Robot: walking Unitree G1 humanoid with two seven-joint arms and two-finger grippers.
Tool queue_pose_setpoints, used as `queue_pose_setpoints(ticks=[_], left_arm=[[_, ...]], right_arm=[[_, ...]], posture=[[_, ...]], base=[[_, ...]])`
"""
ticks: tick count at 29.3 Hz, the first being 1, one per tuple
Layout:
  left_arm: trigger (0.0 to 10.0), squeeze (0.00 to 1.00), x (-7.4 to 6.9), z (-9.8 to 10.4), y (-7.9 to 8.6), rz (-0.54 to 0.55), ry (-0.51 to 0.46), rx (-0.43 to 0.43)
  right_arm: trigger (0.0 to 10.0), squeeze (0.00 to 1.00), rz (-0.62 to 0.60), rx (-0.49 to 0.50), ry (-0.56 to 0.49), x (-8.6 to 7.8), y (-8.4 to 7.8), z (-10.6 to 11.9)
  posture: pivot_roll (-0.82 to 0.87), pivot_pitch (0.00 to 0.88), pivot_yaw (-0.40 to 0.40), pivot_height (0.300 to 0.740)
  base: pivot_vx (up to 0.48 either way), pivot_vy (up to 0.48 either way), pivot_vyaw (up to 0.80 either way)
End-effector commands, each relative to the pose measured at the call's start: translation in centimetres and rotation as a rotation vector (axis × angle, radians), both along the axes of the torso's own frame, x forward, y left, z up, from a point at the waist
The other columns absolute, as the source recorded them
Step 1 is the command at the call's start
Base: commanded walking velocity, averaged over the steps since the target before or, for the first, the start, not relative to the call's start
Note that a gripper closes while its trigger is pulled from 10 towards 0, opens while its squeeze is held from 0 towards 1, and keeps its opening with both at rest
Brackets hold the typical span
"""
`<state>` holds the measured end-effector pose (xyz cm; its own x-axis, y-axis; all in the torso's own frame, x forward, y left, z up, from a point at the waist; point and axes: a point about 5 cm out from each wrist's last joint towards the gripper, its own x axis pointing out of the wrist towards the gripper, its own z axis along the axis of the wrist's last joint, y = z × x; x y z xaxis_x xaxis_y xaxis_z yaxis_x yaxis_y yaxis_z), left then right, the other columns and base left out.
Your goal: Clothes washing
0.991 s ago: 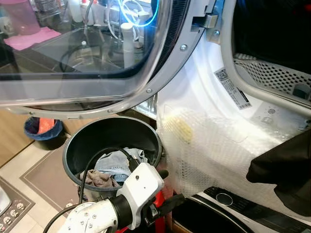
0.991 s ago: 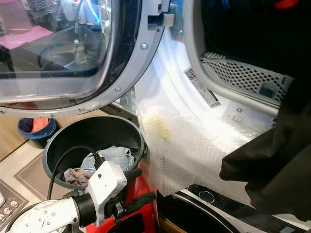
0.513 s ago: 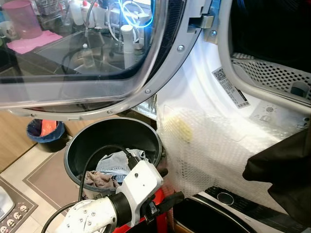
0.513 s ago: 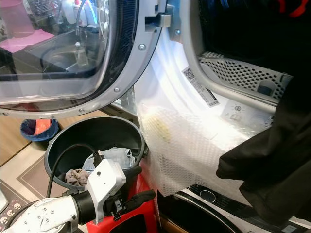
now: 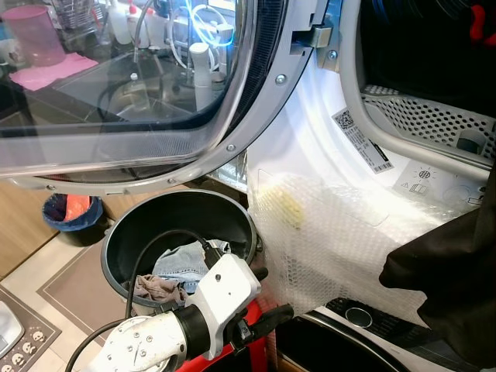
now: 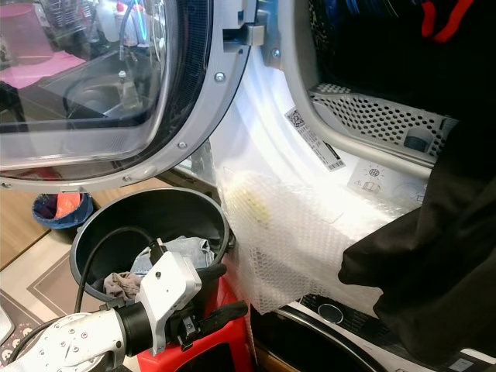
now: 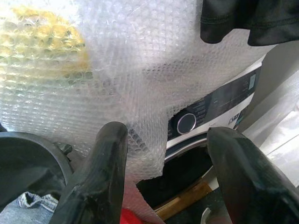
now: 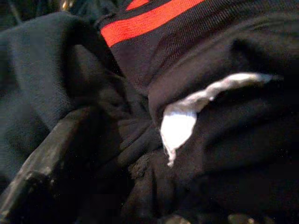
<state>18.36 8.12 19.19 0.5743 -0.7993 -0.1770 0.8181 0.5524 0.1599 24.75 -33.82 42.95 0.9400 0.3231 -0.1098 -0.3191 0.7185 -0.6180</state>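
A big round washer door (image 5: 139,93) stands wide open, and a sink and bottles show through its glass. Next to it is the dark drum opening (image 5: 434,54) with a gray dotted rim. A black garment (image 5: 457,279) hangs down in front of the washer, low on the right side, just under the opening. In the right wrist view the black cloth (image 8: 210,154) has a red stripe (image 8: 149,16) and a small white tag (image 8: 180,126). One black finger (image 8: 51,158) of the right gripper presses into the cloth, so it looks like it is gripping the garment.

Bubble wrap (image 5: 333,232) covers the white front of the washer below the door. A round knob (image 5: 357,317) sits on the dark panel under the wrap.

A dark round basket (image 5: 124,232) stands on the floor under the open door. Blue jeans (image 5: 182,260) and a brown cloth (image 5: 159,288) lie inside it.

The left gripper (image 5: 262,306) is low, just beside the basket's rim. Its two black fingers (image 7: 100,177) are spread apart and hold nothing. A small blue bin (image 5: 71,213) stands farther back on the floor.
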Motion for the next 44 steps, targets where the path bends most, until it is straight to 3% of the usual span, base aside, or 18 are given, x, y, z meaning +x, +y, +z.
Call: queue_pose_setpoints(ticks=[1,9,17,21,28,30,31,34,35,37,41,44], left_arm=[[10.0,0.0,-0.1,0.0,0.1,-0.009,0.007,-0.002],[10.0,0.0,-0.1,0.0,0.0,-0.007,0.007,-0.009],[10.0,0.0,0.0,0.0,-0.1,-0.002,0.005,-0.014],[10.0,0.0,-0.1,-0.1,-0.2,0.001,0.004,-0.016],[10.0,0.0,0.0,-0.1,-0.3,0.009,0.006,-0.022],[10.0,0.0,0.0,0.0,-0.3,0.011,0.005,-0.021],[10.0,0.0,0.0,0.0,-0.3,0.011,0.005,-0.021],[10.0,0.0,0.1,0.0,-0.2,0.014,0.003,-0.02],[10.0,0.0,0.1,0.0,-0.2,0.015,0.002,-0.02],[10.0,0.0,0.2,0.0,-0.2,0.017,0.001,-0.021],[10.0,0.0,0.2,0.0,-0.2,0.018,0.0,-0.021],[10.0,0.0,0.2,0.1,-0.3,0.02,0.0,-0.025]], right_arm=[[10.0,0.0,0.027,-0.068,0.012,-0.8,0.3,0.6],[10.0,0.0,0.171,-0.113,0.112,-0.7,1.1,1.1],[10.0,0.0,0.267,-0.349,0.234,-0.3,2.4,0.0],[10.0,0.0,0.144,-0.505,0.212,1.2,2.4,-0.3],[10.0,0.0,0.002,-0.561,0.002,3.9,3.3,0.3],[10.0,0.0,-0.113,-0.489,-0.119,4.9,3.0,1.7],[10.0,0.0,-0.113,-0.489,-0.119,4.9,3.0,1.7],[10.0,0.0,-0.29,-0.462,-0.258,5.3,2.1,3.6],[10.0,0.0,-0.383,-0.555,-0.326,5.5,1.8,4.3],[10.0,0.0,-0.48,-0.549,-0.418,5.9,1.6,5.2],[10.0,0.0,-0.548,-0.561,-0.496,6.0,1.7,5.9],[10.0,0.0,-0.618,-0.494,-0.634,6.4,2.0,6.8]], posture=[[0.01,0.185,-0.004,0.74],[0.01,0.176,-0.014,0.74],[0.0,0.17,-0.02,0.74],[0.0,0.173,-0.027,0.74],[0.0,0.18,-0.028,0.74],[0.01,0.182,-0.026,0.74],[0.01,0.182,-0.026,0.74],[0.01,0.183,-0.024,0.74],[0.01,0.183,-0.023,0.74],[0.0,0.184,-0.023,0.74],[0.0,0.183,-0.022,0.74],[0.0,0.184,-0.022,0.74]], base=[[0.0,0.0,0.0],[0.0,0.0,0.0],[0.0,0.0,0.0],[0.0,0.0,0.0],[0.0,0.0,0.0],[0.0,0.0,0.0],[0.0,0.0,0.0],[0.0,0.0,0.0],[0.0,0.0,0.0],[0.0,0.0,0.0],[0.0,0.0,0.0],[0.0,0.0,0.0]])
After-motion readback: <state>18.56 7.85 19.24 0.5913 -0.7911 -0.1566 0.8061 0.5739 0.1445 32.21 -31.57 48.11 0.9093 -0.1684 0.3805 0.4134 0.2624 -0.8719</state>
